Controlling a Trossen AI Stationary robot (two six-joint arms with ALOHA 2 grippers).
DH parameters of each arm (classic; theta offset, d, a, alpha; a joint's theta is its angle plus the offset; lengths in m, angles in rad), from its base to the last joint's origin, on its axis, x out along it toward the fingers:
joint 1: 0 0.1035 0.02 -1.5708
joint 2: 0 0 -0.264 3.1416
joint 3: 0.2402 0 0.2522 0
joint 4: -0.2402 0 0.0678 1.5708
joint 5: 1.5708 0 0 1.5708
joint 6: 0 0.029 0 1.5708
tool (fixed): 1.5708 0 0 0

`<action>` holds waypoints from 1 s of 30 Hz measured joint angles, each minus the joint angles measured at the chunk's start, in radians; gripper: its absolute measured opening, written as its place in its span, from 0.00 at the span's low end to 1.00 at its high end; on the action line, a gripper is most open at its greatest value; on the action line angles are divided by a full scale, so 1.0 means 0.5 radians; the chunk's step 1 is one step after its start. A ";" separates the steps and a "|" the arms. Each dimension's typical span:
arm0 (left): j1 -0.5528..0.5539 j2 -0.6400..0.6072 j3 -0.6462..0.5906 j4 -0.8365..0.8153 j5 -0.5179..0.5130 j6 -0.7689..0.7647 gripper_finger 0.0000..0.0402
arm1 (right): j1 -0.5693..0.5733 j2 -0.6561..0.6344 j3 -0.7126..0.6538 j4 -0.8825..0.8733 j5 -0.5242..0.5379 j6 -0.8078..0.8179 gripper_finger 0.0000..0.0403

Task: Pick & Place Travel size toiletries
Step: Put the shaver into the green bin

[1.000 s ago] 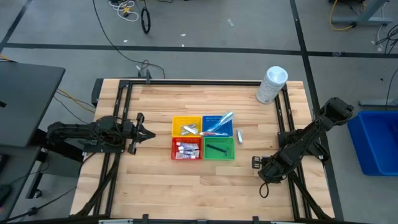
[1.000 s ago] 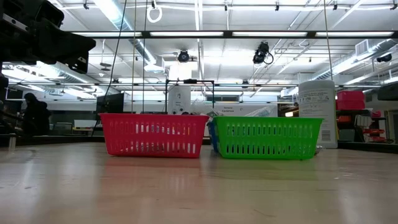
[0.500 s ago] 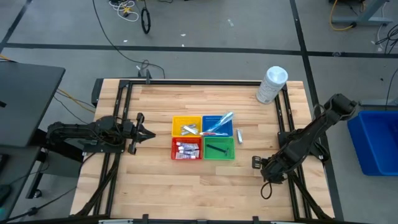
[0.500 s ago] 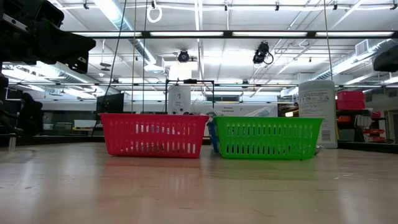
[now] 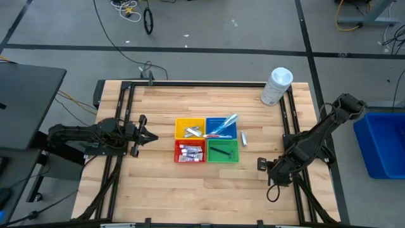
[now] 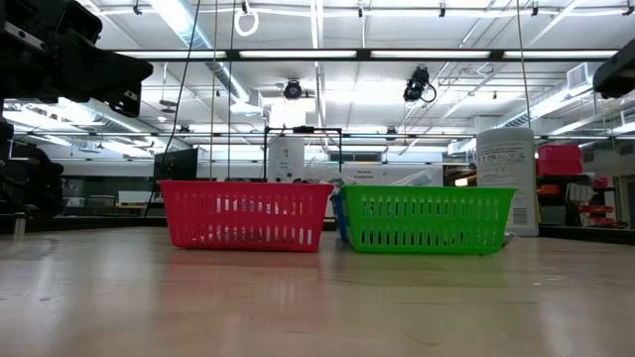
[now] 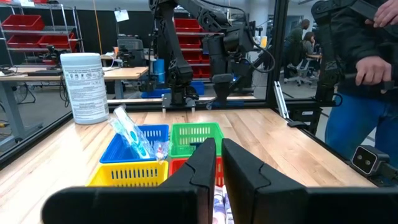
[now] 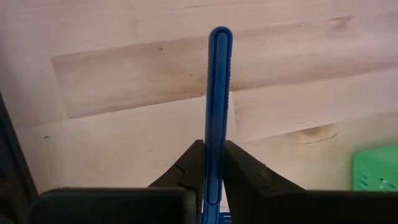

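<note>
Four small baskets stand together mid-table: yellow (image 5: pixel 183 126) with silvery packets, blue (image 5: pixel 218 135) with pale toothbrushes (image 5: pixel 224 123), red (image 5: pixel 179 152) with white tubes, green (image 5: pixel 231 154) with a dark razor (image 5: pixel 221 152). One small pale tube (image 5: pixel 243 137) lies on the bare table right of the blue basket. My right gripper (image 5: pixel 260 166) is low over the table, right of the green basket, shut on a slim blue handle (image 8: pixel 219 74). My left gripper (image 5: pixel 154 135) waits shut, left of the baskets. My right gripper pinches the slim blue handle between its two fingers (image 8: pixel 239 171). The hold is on the handle's hidden end (image 8: pixel 216 134), and the fingers lie along it. Its rounded free end (image 8: pixel 220 34) sticks out ahead of the fingertips over the wood; what is at the held end is hidden.
A large white cylindrical container (image 5: pixel 276 87) stands at the table's far right corner. Black frame rails (image 5: pixel 123 114) run along the table's sides. Bare wood lies near and far of the baskets. A person (image 7: pixel 364 74) stands beyond the table's near side.
The right arm's elbow has shifted slightly outward and up, while its gripper stays shut on the blue handle at nearly the same spot.
</note>
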 joint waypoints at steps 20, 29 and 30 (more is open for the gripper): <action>-0.001 0.000 0.000 0.000 0.000 0.000 0.08 | 0.001 -0.166 0.471 -0.053 -0.001 0.369 0.11; 0.000 0.000 0.000 0.000 0.000 0.000 0.08 | -0.022 -0.166 0.560 -0.052 -0.001 0.369 0.11; 0.000 0.000 0.000 0.000 0.000 0.000 0.08 | -0.033 -0.166 0.560 -0.053 -0.002 0.369 0.11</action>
